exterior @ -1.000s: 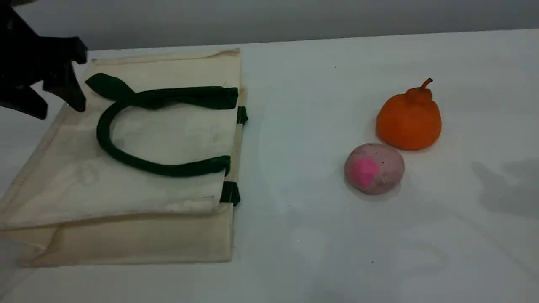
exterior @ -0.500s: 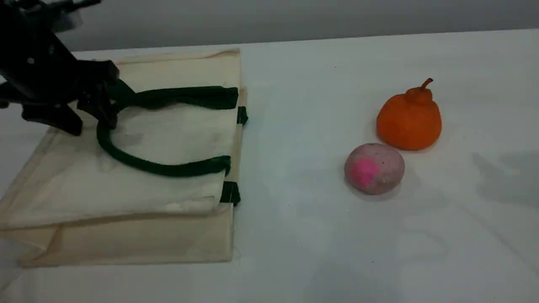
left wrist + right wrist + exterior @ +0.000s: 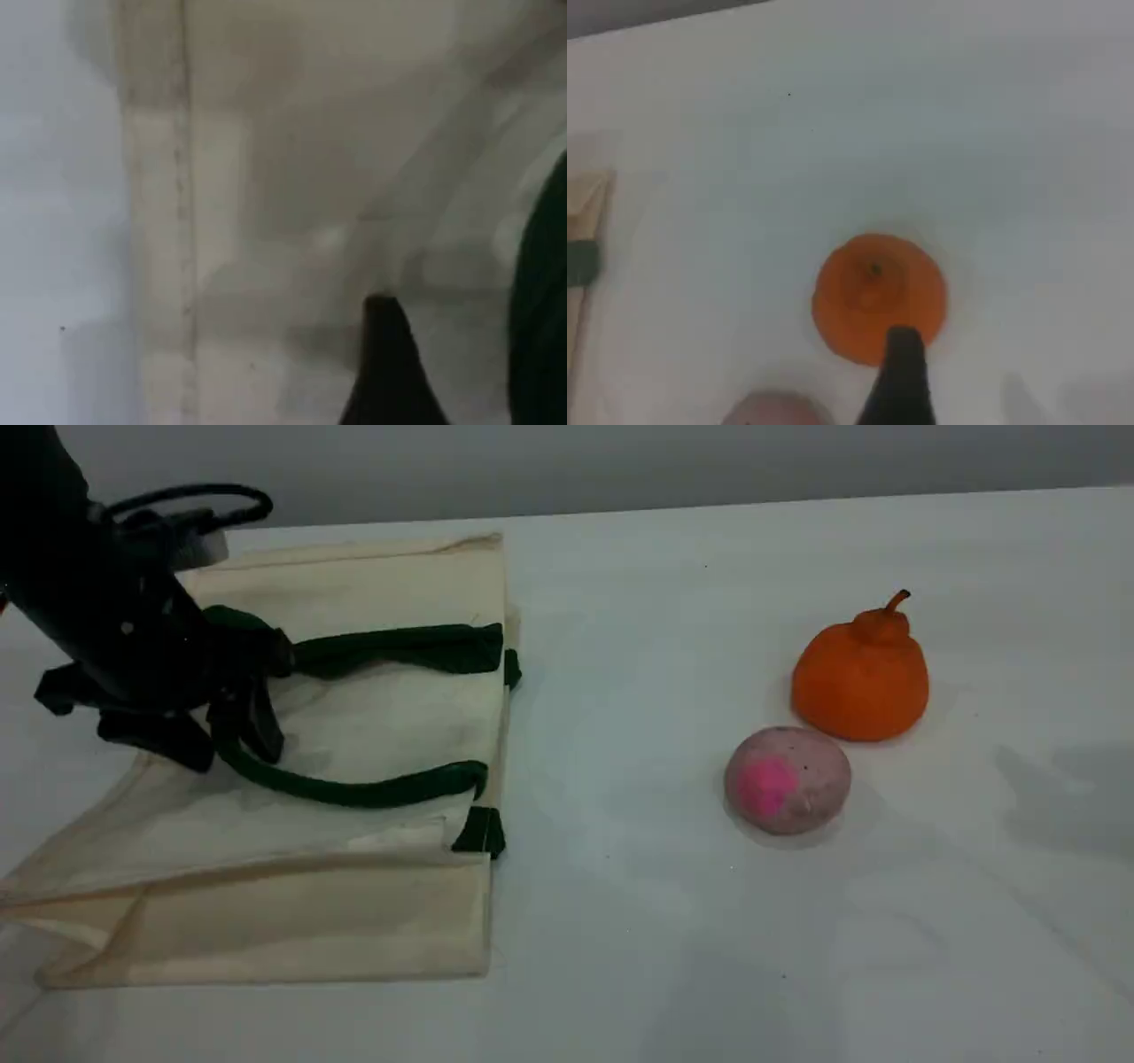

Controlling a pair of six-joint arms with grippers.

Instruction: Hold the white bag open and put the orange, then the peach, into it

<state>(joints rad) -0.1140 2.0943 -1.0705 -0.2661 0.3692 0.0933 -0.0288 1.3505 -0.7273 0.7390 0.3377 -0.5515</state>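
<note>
The left gripper (image 3: 229,737) has dropped onto the bag (image 3: 372,717), fingers wide astride its handle (image 3: 354,790), gripping nothing yet: opening can start. Right of the bag lie the peach (image 3: 787,779) and orange (image 3: 859,677), the right gripper (image 3: 904,376) open above the orange.

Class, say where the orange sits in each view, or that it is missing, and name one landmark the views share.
Scene view: the orange, right of centre, just beyond the peach.
Left wrist view: not in it; the white bag fills it.
Right wrist view: the orange, lower centre, seen from above.
Shared landmark: the white bag, left in the scene view, at the right wrist view's left edge.
</note>
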